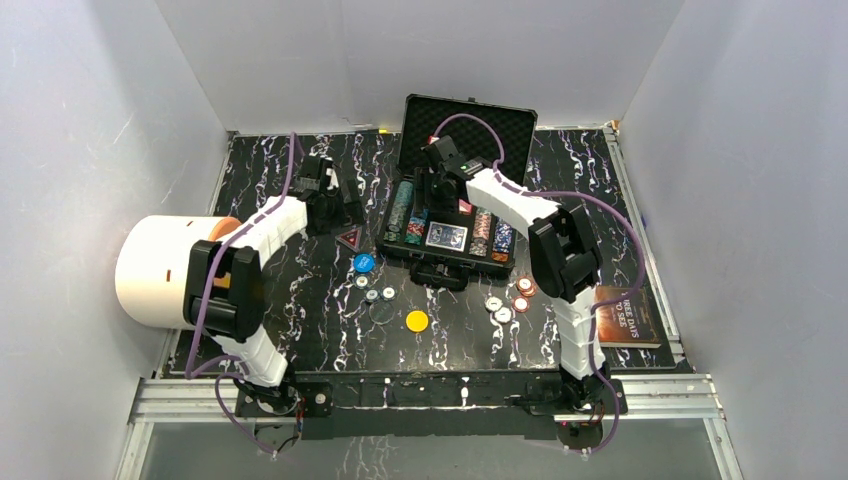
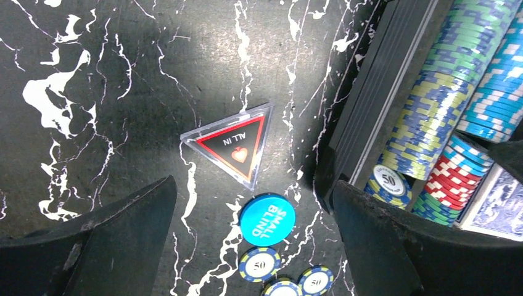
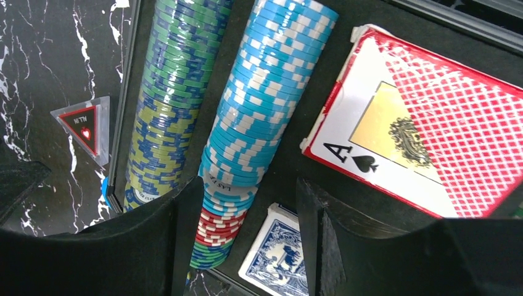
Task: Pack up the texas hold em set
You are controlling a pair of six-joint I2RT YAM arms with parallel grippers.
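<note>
Texas hold em set (image 1: 447,236) is seen from above mostly packed in the open black case (image 1: 510,125) at the far middle of the table (image 1: 300,340). Several pieces lie outside it: a triangular marker (image 1: 349,239) and a blue disc (image 1: 364,263) just left of the case, loose chips (image 1: 376,293) and a yellow disc (image 1: 417,321) nearer the bases, and red and white chips (image 1: 508,301) to the right. The left gripper (image 1: 338,208) is held close above the marker, and the right gripper (image 1: 440,192) is placed inside the case.

From the left wrist, the left gripper (image 2: 253,185) is shown released, its fingers spread wide with nothing between them. The triangular marker (image 2: 236,148) lies flat, centred in the gap, with one corner turned toward the wrist. The blue disc (image 2: 267,217) lies just beside that corner.

From the right wrist, the right gripper (image 3: 247,191) is shown with jaws apart over the end of the light-blue chip row (image 3: 265,92), and nothing is clamped. The marker is judged the left arm's to take, being far nearer that arm, with only a straight descent called for.
</note>
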